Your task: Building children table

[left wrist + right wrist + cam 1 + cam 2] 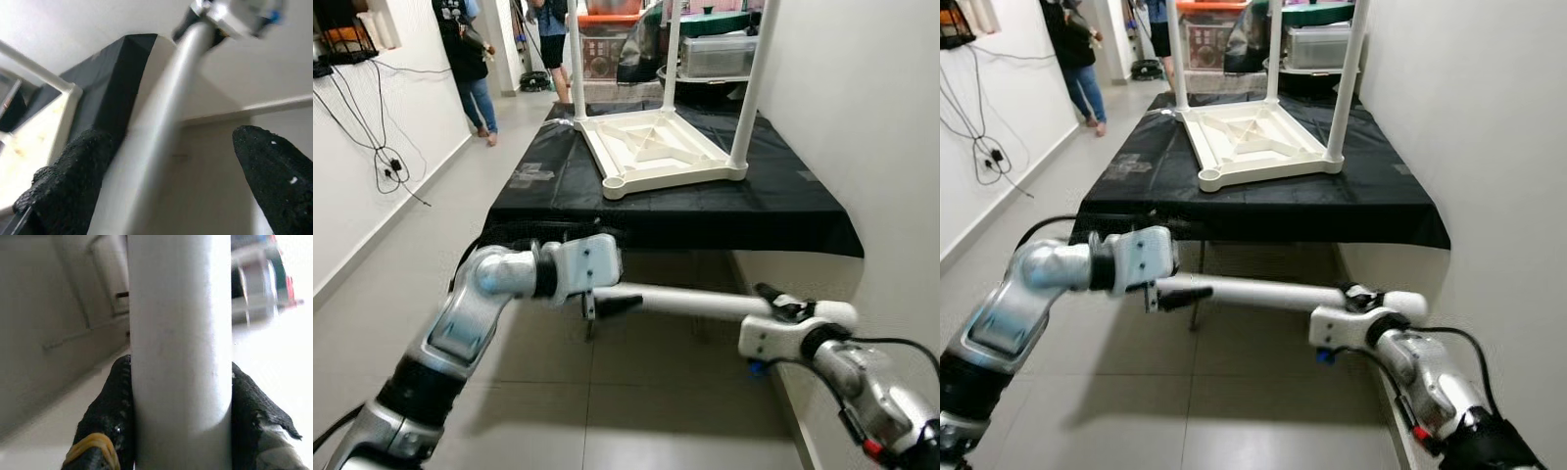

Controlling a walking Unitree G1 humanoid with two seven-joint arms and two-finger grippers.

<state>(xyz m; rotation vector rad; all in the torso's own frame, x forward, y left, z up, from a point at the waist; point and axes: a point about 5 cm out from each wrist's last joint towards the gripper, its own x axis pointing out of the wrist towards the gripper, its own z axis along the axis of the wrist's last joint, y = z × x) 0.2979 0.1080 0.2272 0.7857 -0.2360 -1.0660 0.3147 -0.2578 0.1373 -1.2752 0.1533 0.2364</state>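
A small white table (651, 149) lies upside down near the front edge of the counter (558, 186), which is draped in black cloth; three of its legs stand upright and the front-left corner socket is bare. Below the counter's front edge, over the tiled floor (636, 411), the right arm holds a loose white table leg (685, 302) roughly level. The right gripper (178, 431) has its fingers (110, 416) clenched against both sides of the leg at one end. The left gripper (166, 186) sits at the other end with its fingers (73, 181) spread, the leg lying against one of them. A person (468, 59) stands far down the hallway.
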